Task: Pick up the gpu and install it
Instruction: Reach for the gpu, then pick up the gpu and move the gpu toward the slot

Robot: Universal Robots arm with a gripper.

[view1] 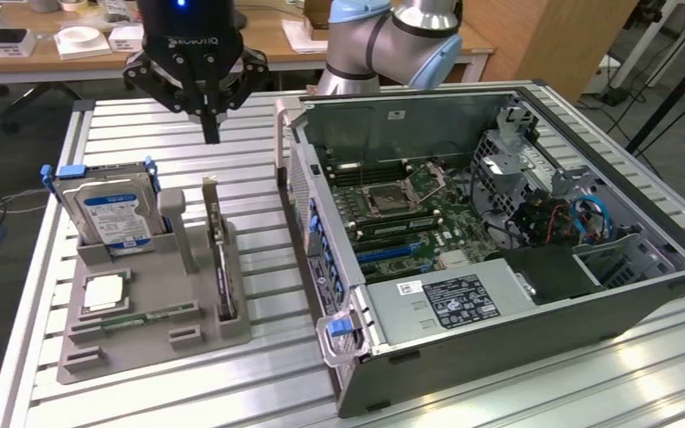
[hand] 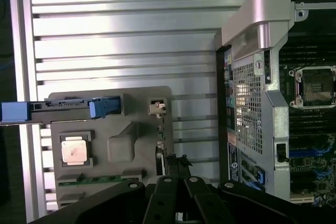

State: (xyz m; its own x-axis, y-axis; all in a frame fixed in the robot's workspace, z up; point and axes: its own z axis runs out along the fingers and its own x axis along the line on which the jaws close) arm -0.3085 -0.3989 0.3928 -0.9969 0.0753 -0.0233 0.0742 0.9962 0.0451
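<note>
**A:** What lies closest to us?

**B:** The ribbed aluminium counter (view1: 628, 379). Its near edge runs right under the exterior view, and it is also the biggest thing here. Toward the exterior view's right, an open black-and-silver computer tower (view1: 557, 343) lies on its side on the counter, its dark green motherboard (view1: 449, 236) exposed.

**A:** And toward the exterior view's left?

**B:** A moulded grey plastic parts tray (view1: 140, 337). A silver hard drive with a blue label (view1: 111, 214) stands upright in it. The gpu (view1: 218, 259), a thin green card with a black cooler and a silver end bracket, stands on edge in a slot on the side of the tray nearer the tower.

**A:** Where is the black end effector (view1: 210, 132)?

**B:** It hangs high above the tray's edge nearer the tower, roughly in line with the card and well apart from it. Its fingers are clenched together on nothing.

**A:** So how far along is the job?

**B:** Barely begun, I'd judge. The card is neither grasped nor lifted, and I see no card seated in the tower. Both the pickup and the installation are left to do.
</note>
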